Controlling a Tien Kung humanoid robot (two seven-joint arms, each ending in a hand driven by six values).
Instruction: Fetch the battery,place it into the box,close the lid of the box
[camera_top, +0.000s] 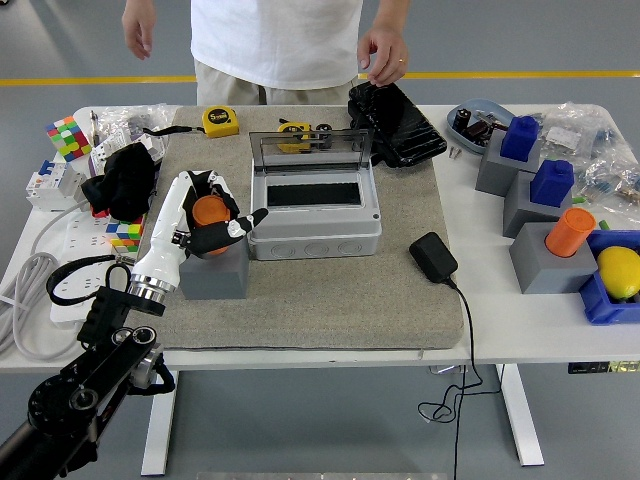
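The battery is an orange cylinder (209, 212) standing upright in a grey block (213, 276) at the left of the grey mat. My left hand (216, 208) reaches in from the lower left and cups the cylinder. Its fingers (203, 184) are behind the cylinder and the straight thumb points right in front of it; the hand is closed on it. The grey box (313, 232) stands just right of the block, with its clear lid (311, 150) tilted up at the back and the inside open. My right arm is out of view.
A person stands at the far edge, one hand (383, 55) above a black pack (397, 120). A black adapter (433, 256) with a cable lies right of the box. Grey blocks with blue and orange pieces (552, 182) stand at the right. A tape measure (221, 121) and cubes (66, 137) lie at the left.
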